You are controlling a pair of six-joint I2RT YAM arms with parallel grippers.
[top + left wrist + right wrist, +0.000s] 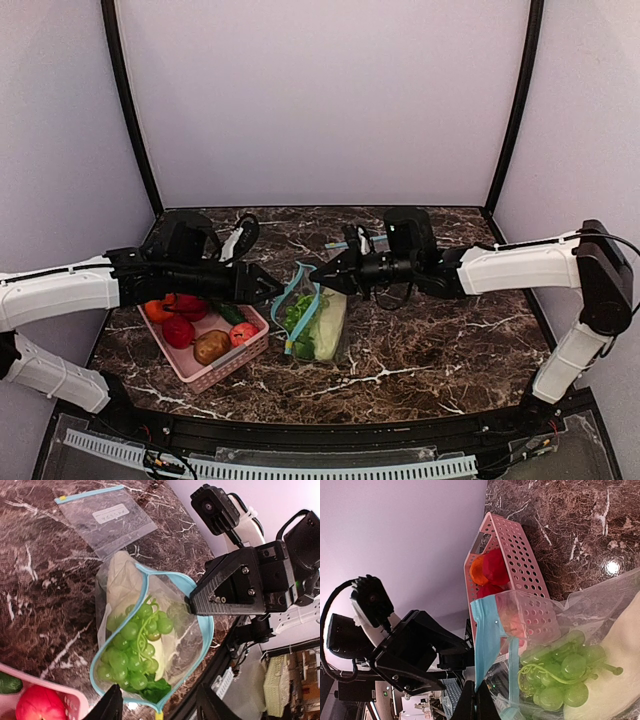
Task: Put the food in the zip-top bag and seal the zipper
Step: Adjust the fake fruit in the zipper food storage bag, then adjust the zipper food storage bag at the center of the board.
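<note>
The clear zip-top bag stands on the table between my grippers with its mouth held open. Its teal zipper forms an open loop. Inside are green grapes, a pale cabbage piece and a dark green leaf. My right gripper is shut on the zipper strip, its fingertips pinched together in the right wrist view. My left gripper is open, its fingers standing apart on either side of the mouth's near end.
A pink basket with red, orange, brown and green toy foods sits left of the bag, close under my left arm. A second flat clear bag with a white label lies on the table behind the right gripper.
</note>
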